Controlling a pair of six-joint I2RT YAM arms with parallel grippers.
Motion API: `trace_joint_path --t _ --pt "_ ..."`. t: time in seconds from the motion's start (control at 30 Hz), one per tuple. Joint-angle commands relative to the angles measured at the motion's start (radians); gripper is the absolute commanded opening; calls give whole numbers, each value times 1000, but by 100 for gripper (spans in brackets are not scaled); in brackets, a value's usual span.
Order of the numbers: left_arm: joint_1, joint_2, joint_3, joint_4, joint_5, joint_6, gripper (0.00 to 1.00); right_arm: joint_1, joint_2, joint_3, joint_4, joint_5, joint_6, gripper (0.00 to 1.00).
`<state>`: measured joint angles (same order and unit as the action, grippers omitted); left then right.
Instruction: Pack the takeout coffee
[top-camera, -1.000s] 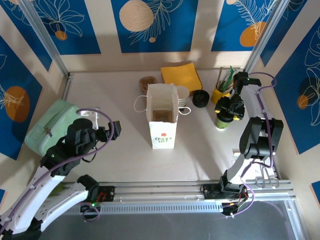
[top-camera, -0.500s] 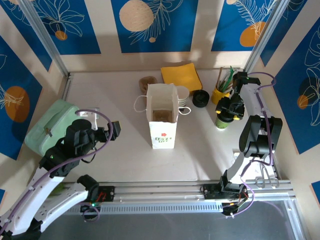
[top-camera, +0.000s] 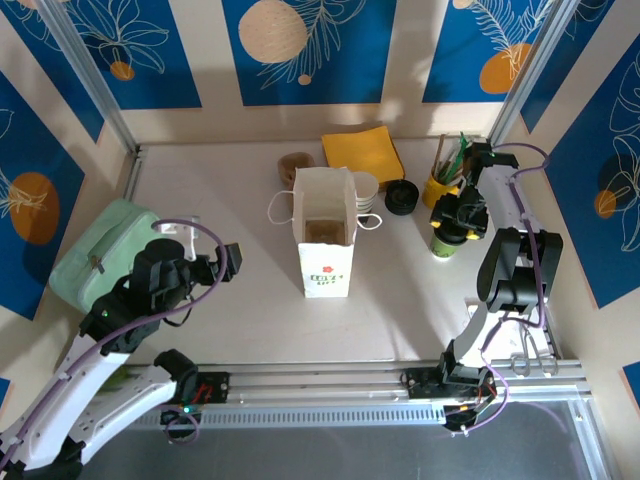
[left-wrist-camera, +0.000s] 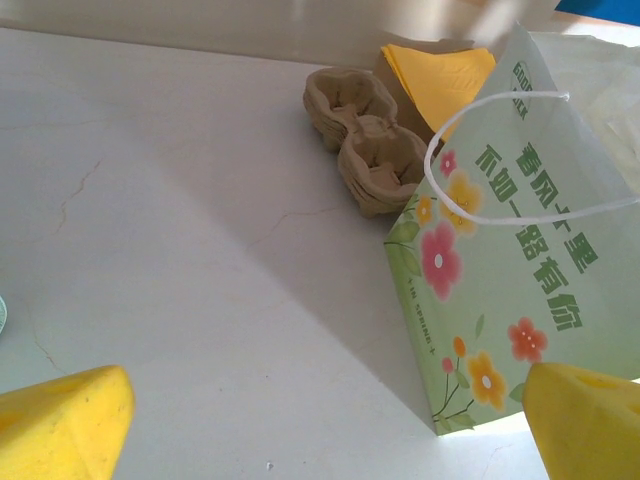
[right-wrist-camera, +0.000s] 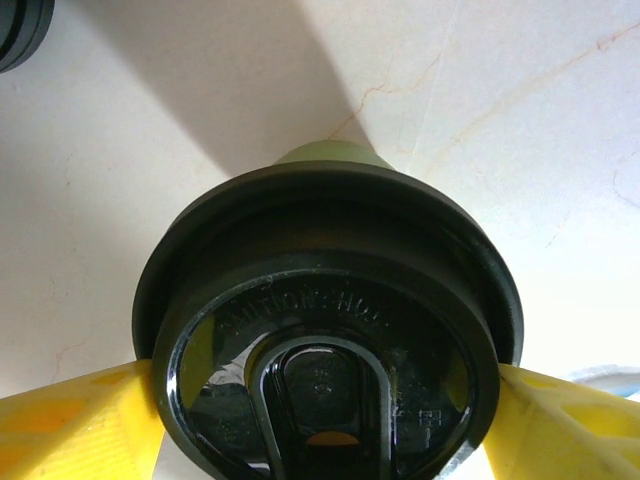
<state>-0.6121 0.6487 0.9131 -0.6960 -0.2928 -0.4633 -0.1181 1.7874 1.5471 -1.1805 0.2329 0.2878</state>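
the takeout coffee, a small light-green paper cup with a black round plastic lid (top-camera: 446, 242), is seen standing upright on the pale desk (top-camera: 220, 190), at its right side. it is outside the tall white paper bag with a flower print (top-camera: 326, 245) and well apart from it. the bag stands upright and open-topped near the middle of the desk.

the right jaws are set over the cup from above and are closed on it: 2 yellow fingers (right-wrist-camera: 70, 420) are pressed against opposite sides of the lid's rim. just beyond the coffee a yellow cup holding straws and sticks (top-camera: 438, 188) is placed, and a black round lid (top-camera: 401, 197) lies to the left of that.

the left jaws are held wide open above the left part of the desk, left of the bag. behind the bag a brown moulded cardboard cup carrier (left-wrist-camera: 362, 140) and a stack of yellow paper napkins (left-wrist-camera: 440, 75) are seen. a mint-green pouch (top-camera: 95, 255) lies at the left edge.
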Motion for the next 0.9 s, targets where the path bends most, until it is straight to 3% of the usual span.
trace_joint_path --t 0.0,0.2,0.5,0.87 --pt "-4 -14 -5 -7 -7 1 99 12 35 3 -2 -28 0 82" --pt "-5 -12 -9 -3 -5 -4 99 17 47 -19 10 -25 0 82" --pt "-4 -14 -7 -5 -6 -3 99 18 34 -35 19 -28 3 70" --pt "-5 -7 -5 1 3 -10 99 79 -38 15 -51 -12 13 71"
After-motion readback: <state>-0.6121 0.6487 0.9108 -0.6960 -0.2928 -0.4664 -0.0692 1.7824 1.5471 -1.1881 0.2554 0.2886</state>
